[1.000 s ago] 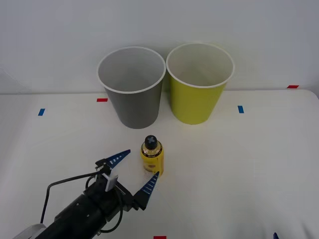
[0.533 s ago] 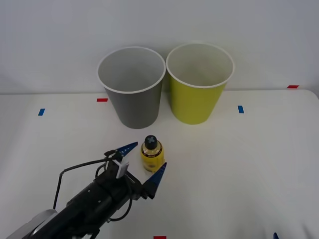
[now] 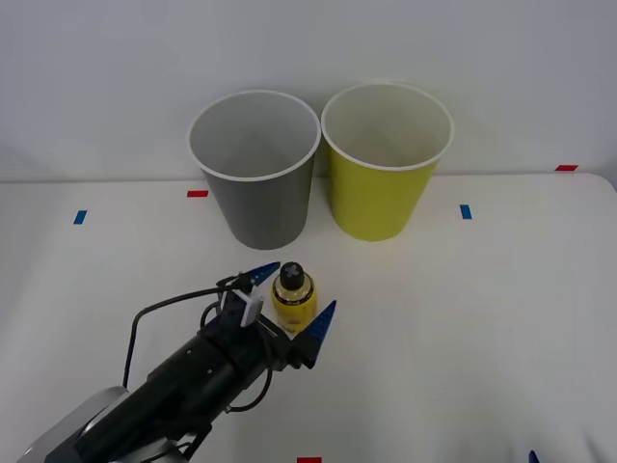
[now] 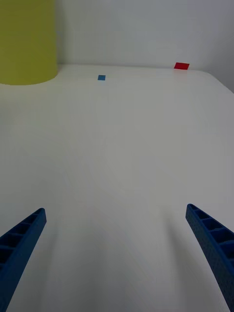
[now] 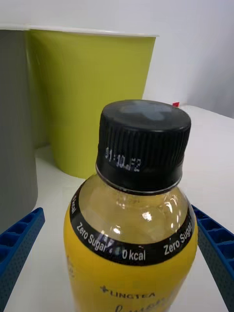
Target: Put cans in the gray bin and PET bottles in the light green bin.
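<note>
Gray bin, lime bin, yellow-labelled black-capped bottle, blue ribbed fingers.

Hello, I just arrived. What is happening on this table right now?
The left gripper is open around a small clear plastic bottle with a black cap and yellow label, which stands upright on the white table. One blue finger is on each side; it is not yet grasped. Behind it stand a round gray plastic bin and a round yellow-green plastic bin. The right gripper hangs open over bare table, idle.

The PET bottle reads "Zero Sugar", "0 kcal", "LINGTEA".
</note>
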### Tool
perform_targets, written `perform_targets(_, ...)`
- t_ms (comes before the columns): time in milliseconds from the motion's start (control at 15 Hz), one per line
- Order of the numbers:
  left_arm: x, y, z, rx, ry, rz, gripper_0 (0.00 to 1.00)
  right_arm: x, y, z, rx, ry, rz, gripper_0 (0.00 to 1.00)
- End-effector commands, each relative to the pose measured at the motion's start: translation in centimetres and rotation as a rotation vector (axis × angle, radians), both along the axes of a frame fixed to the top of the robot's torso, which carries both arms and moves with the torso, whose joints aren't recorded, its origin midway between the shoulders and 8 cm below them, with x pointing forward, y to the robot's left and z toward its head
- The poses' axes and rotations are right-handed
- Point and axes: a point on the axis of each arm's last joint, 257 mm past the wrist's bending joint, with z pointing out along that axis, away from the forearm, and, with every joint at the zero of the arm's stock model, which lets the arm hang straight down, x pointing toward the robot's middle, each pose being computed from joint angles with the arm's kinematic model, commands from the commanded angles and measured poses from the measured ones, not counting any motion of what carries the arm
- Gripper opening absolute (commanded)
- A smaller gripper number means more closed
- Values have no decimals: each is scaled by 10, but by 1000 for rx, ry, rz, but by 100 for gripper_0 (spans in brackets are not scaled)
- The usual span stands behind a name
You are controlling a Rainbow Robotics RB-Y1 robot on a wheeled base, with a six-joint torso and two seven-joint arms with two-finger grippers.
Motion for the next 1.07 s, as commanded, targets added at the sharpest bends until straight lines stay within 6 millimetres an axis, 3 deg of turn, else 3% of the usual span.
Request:
perform_targets(67,0,0,0,-5,6,0,76,0,0,0,0,0,0,100)
perform_targets(267,-1,1,-2,-1,8,-1,69,0,0,0,0,0,0,100)
perform_targets(467,0,3,-2,0,8,0,34,0,0,0,0,0,0,100)
perform_targets(600,-1,2,-2,9,3,-2,2,0,0,0,0,0,0,100)
perform_targets(867,1,6,-4,28,5,-4,0,0,0,0,0,0,0,100)
perform_targets(1067,1,18,19,163,64,5,0,0,0,0,0,0,0,100)
